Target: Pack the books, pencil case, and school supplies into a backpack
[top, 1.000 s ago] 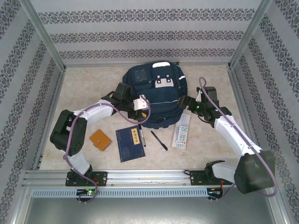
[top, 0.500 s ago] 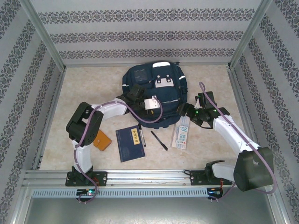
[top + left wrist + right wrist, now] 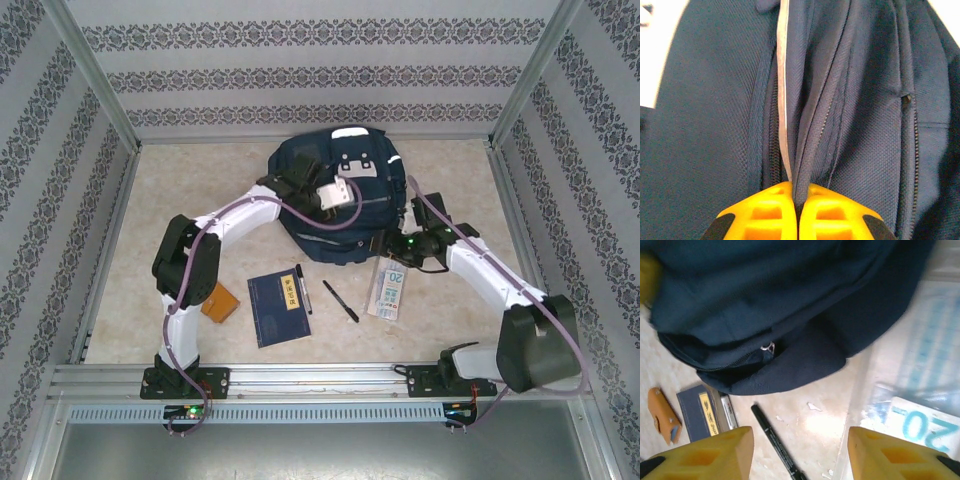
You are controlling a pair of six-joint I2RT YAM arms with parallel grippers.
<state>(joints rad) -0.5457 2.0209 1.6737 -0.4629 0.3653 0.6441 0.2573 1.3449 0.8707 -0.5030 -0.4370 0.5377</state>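
Item: backpack (image 3: 335, 195), lying at the back middle of the table (image 3: 200, 190) — contents unpacked.
Left gripper (image 3: 796, 192) clenched on a fold of backpack fabric beside the white trim stripe (image 3: 781, 100); right gripper (image 3: 800, 437) released, nothing between its jaws, at the pack's near right edge just over the pencil case (image 3: 388, 290). Navy book (image 3: 278, 308), orange booklet (image 3: 218, 302), two pens (image 3: 340, 300) — on the table in front.

Overhead view; wrist close-ups on backpack (image 3: 290, 160).
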